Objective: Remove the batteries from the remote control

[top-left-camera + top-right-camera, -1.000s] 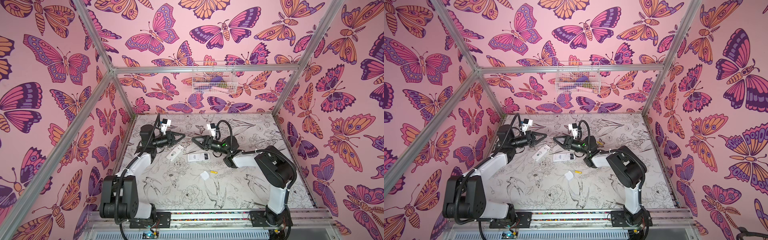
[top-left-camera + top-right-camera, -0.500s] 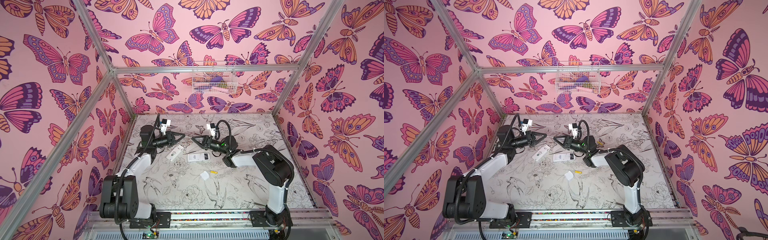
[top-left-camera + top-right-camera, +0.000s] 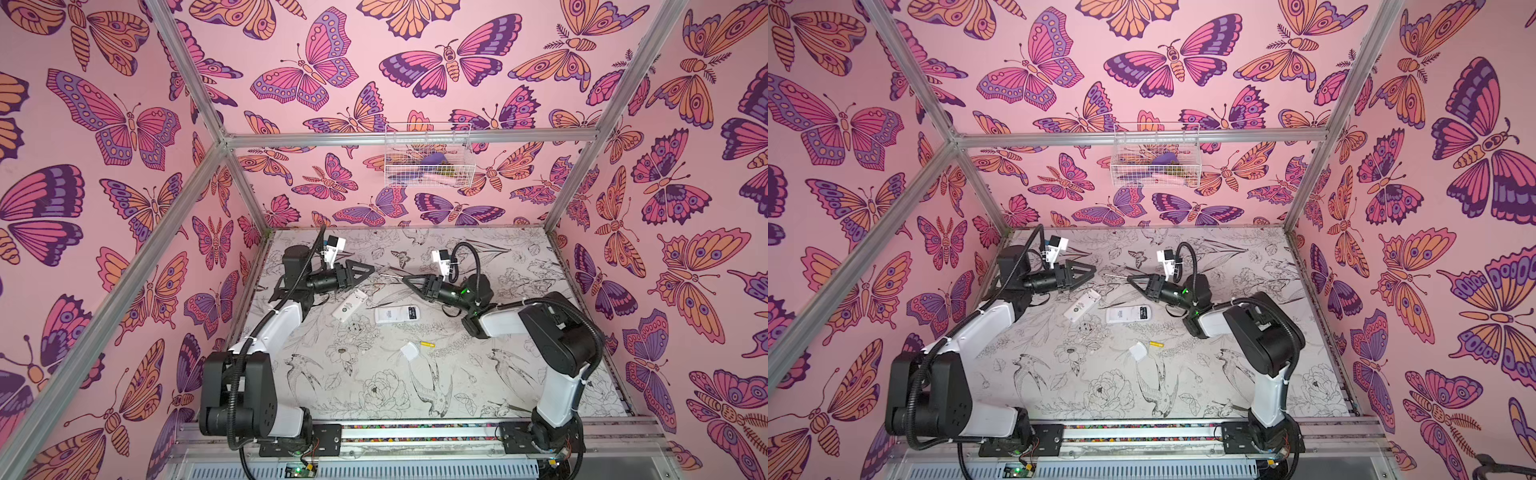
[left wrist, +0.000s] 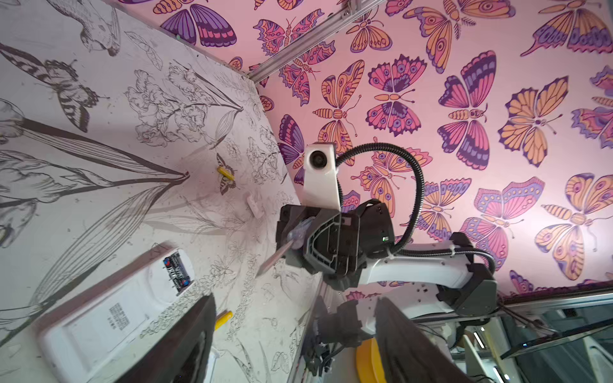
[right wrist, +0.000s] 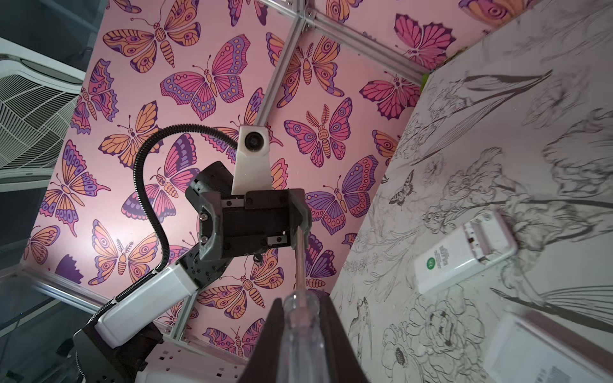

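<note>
Black batteries (image 4: 177,270) fill the open compartment of the remote control (image 3: 392,314), which lies flat on the worktop (image 3: 478,386) roughly midway between the two arms. One yellow battery (image 3: 427,344) lies loose on the front side of the remote control, near it and just beside a small white cover (image 3: 409,351). A second yellow battery (image 4: 225,172), seen only in the left wrist view, lies well apart from the remote control, out toward the side wall past the right arm, with another white cover (image 4: 254,205) near it. A second remote (image 3: 350,305) lies tilted just beside the remote control on its left-arm side, its own compartment uncovered. On the back-wall side of the remote control, raised off the worktop, the two tools face each other. The right tool (image 3: 406,281) is clamped on the clear handle of a screwdriver (image 5: 300,318), whose metal shaft points at the left tool (image 3: 371,270). The left tool's jaws stand wide apart and empty; the shaft tip ends close by one of its fingers (image 5: 300,212), and whether they touch cannot be told.
</note>
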`<state>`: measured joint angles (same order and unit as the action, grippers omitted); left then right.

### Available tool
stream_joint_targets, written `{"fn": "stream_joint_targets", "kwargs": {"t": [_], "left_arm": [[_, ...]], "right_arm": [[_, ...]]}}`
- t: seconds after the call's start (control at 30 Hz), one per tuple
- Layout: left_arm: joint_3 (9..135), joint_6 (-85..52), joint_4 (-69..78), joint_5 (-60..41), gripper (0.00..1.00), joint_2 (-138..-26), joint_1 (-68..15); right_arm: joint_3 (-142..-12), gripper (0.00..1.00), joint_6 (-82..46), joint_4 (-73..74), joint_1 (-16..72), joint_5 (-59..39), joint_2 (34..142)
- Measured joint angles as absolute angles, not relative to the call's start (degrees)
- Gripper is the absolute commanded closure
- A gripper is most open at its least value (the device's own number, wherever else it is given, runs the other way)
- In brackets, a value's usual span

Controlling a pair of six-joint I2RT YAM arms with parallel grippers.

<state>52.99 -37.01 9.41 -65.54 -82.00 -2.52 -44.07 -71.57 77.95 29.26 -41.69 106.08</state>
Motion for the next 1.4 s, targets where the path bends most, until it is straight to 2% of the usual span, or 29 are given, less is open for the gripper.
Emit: {"fn": "stream_joint_targets", "kwargs": {"t": [0.1, 0.23, 0.37, 0.6, 0.8, 1.1, 1.4], "left_arm": [[56.01, -30.11, 1.85, -64.47, 0.11, -82.24, -2.37], [61.52, -20.23, -7.88, -60.47, 0.05, -83.94, -2.66], [66.85, -10.11, -16.38, -55.79, 0.0, -86.56, -3.51], [69.95, 11.22, -25.32, -46.83, 0.0, -88.62, -8.97], [70.15, 27.79, -28.8, -42.06, 0.0, -92.49, -14.41], [70.19, 48.12, -29.26, -36.99, 0.0, -100.4, -22.17], [75.44, 55.51, -30.11, -32.14, 0.0, -110.54, -26.68]], "right_arm": [[-40.91, 0.99, -69.63, 76.82, 25.89, -42.87, 102.52], [-36.93, 1.0, -64.69, 72.55, 22.46, -44.73, 97.01], [-35.94, 1.0, -54.68, 58.98, 21.15, -46.0, 89.3], [-39.77, 1.0, -29.26, 27.86, 21.12, -46.33, 75.7], [-40.51, 1.0, -14.26, 10.87, 21.12, -44.12, 69.49], [-41.21, 1.0, -1.48, -4.67, 21.15, -39.13, 64.29], [-38.81, 1.0, 3.07, -9.02, 21.12, -34.68, 58.7]]}}
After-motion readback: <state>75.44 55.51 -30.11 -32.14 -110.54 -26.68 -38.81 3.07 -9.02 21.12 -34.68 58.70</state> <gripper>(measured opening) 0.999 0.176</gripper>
